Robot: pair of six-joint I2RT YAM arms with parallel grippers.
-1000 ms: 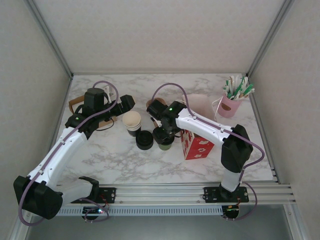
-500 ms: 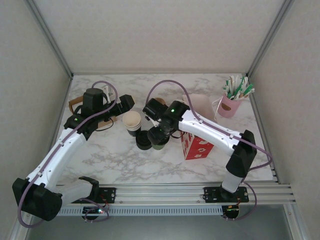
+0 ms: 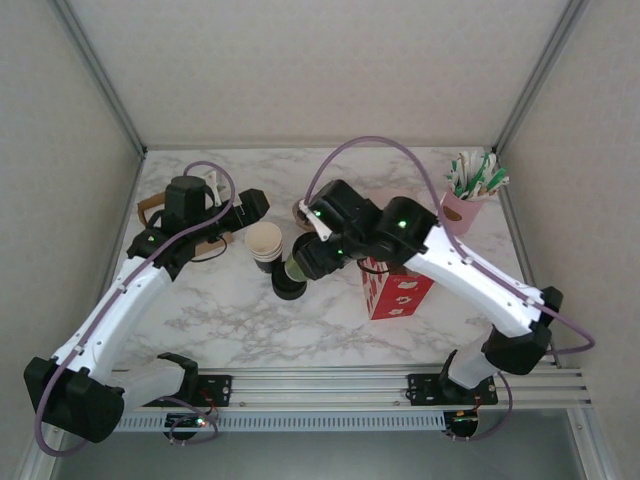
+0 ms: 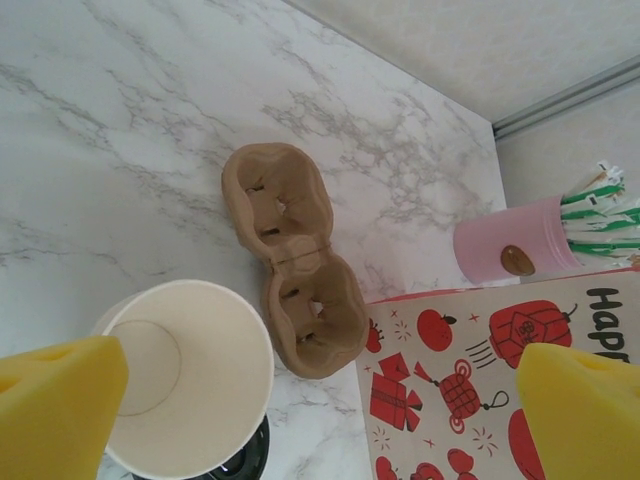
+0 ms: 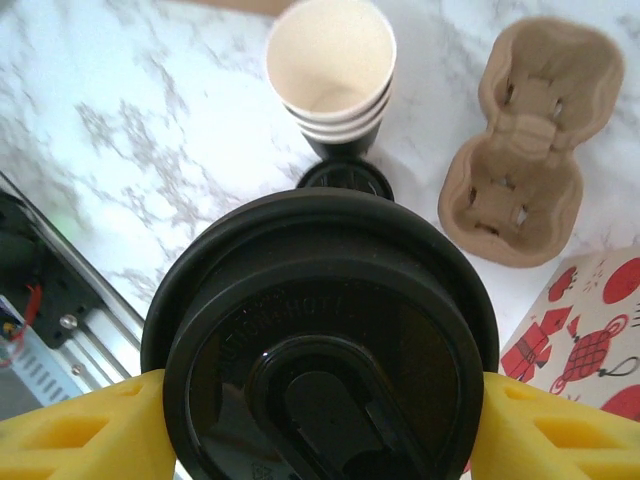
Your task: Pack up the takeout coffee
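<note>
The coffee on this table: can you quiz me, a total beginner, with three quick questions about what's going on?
1. True or false: the right gripper grips the lidded coffee.
2. How many wells has the cardboard carrier? A one, B two, C four.
3. Fill in: the straws stand in a ____ pot.
Key: 1 true; 2 B; 3 pink.

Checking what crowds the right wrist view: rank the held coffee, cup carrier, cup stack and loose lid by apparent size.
1. takeout coffee, inflated by nearness.
2. cup carrier.
3. cup stack.
4. loose lid, partly hidden, so unsure.
</note>
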